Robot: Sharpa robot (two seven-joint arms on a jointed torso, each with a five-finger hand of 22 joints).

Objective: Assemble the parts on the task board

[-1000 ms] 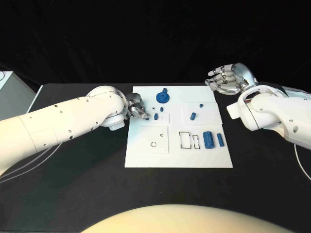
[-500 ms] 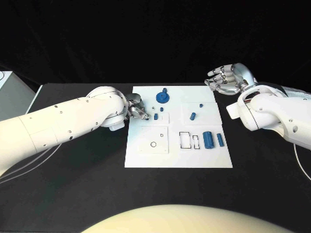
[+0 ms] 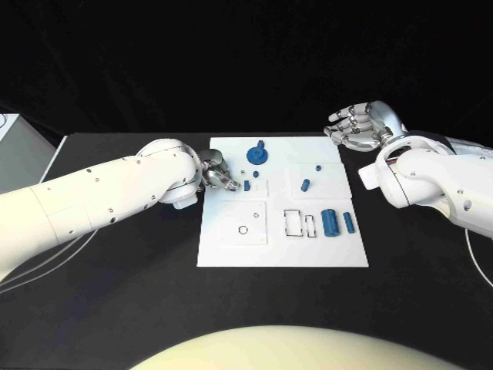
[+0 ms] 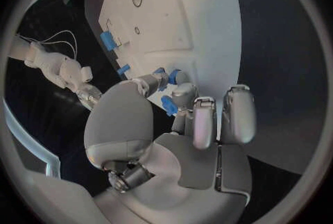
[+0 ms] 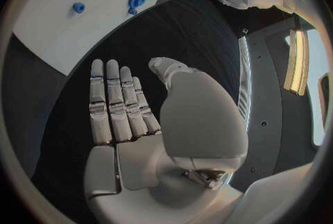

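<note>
The white task board (image 3: 230, 250) lies in the middle of the table. My left hand (image 3: 219, 177) is at the board's left edge; in the left wrist view its thumb and a fingertip (image 4: 183, 91) are just beside a small blue part (image 4: 173, 75), seen from above as the small blue part (image 3: 248, 185). Another small blue piece (image 3: 253, 173) stands just behind it. A blue gear (image 3: 260, 156), a blue peg (image 3: 306, 183) and a blue cylinder (image 3: 329, 221) are on the board. My right hand (image 3: 361, 126) hovers past the board's far right corner, fingers slightly bent and side by side, holding nothing (image 5: 121, 107).
A black ring (image 3: 242, 230) and rectangular outlines (image 3: 302, 223) mark the board's near half. A thin blue bar (image 3: 349, 223) lies beside the cylinder. A white box (image 3: 2, 142) stands at the table's far left. A cable (image 3: 485, 266) trails on the right.
My left hand's fingers have shifted very slightly at the board's edge. The right hand and the parts on the board have stayed where they were.
</note>
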